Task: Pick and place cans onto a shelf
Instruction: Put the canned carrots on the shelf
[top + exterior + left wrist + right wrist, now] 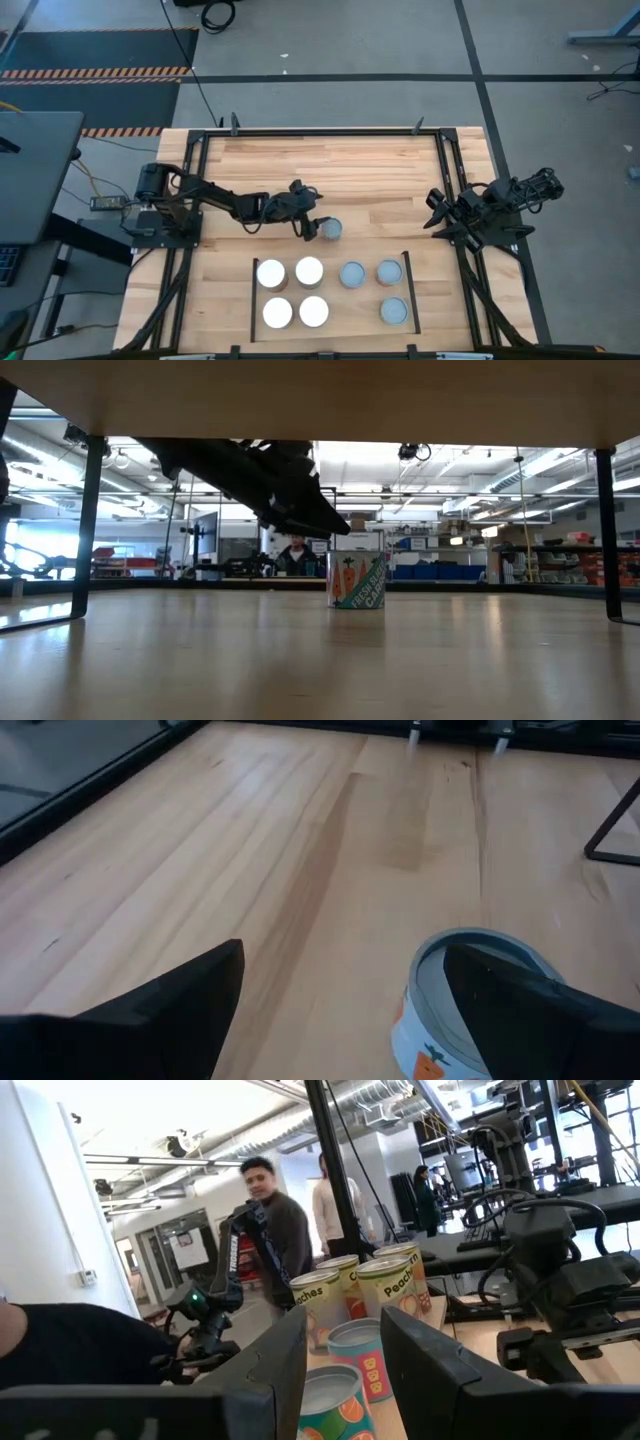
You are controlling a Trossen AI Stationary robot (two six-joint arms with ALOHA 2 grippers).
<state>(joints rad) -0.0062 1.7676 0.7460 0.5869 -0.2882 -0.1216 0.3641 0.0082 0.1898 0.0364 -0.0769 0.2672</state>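
Note:
One can [330,229] with a grey-silver top and an orange carrot label stands upright on the tabletop, beyond the shelf's far end. It also shows in the low view [357,580] and the left wrist view [450,1020]. My left gripper [308,228] is open just to the can's left, and in the low view [318,520] it hangs above the can's height. In the left wrist view [345,960] one finger shows in front of the can's top. The shelf [333,295] holds several cans, some with white tops [271,273] and three with grey tops [352,274]. My right gripper [432,215] waits mostly closed at the table's right rail.
The shelf's two black rails [254,300] [410,295] stand on either side of the cans. Black frame bars run along the table's left, right and far sides [320,132]. Bare wood lies between the loose can and the far edge. People stand in the room beyond [275,1210].

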